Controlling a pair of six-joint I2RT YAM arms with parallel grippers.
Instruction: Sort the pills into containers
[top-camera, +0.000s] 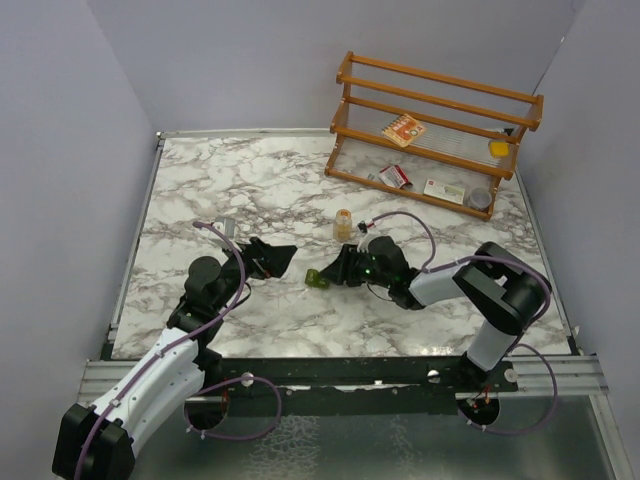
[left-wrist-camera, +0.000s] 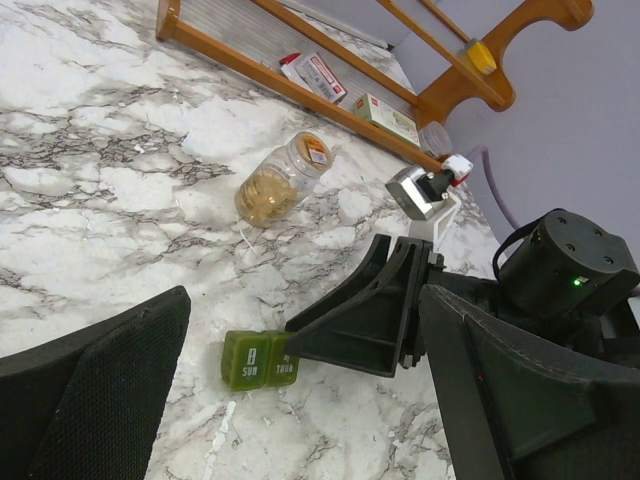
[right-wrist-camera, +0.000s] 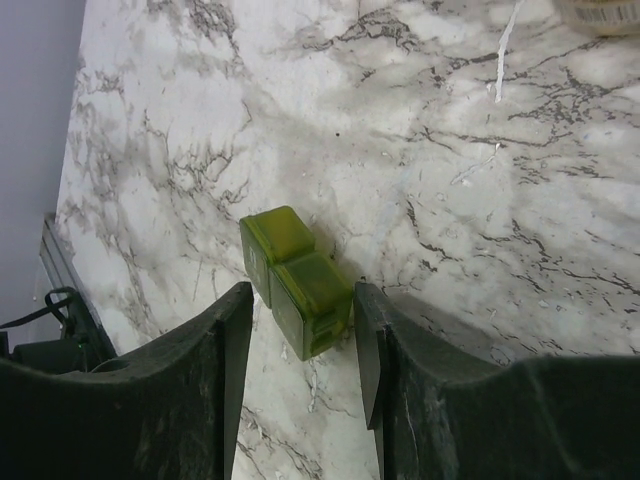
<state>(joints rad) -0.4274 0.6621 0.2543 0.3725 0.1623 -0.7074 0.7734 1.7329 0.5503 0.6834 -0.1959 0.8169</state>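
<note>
Between fingers of right gripper (right-wrist-camera: 300, 300): olive-green pill box (right-wrist-camera: 295, 265) flat on bench (right-wrist-camera: 450, 200); jaws parted, straddling, likely for steadying. Left gripper (top-camera: 270, 257) spread wide, nearby.

Right hand (top-camera: 336, 276) sits at the green pill box (top-camera: 317, 281).

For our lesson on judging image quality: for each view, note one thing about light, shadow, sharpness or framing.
Top external view: soft, even light, with a pale sheen on the marble table along its near edge. Left wrist view: tilted framing, yet the pill box lettering is sharp. Right wrist view: the pill box throws a soft-edged shadow beside it.
</note>
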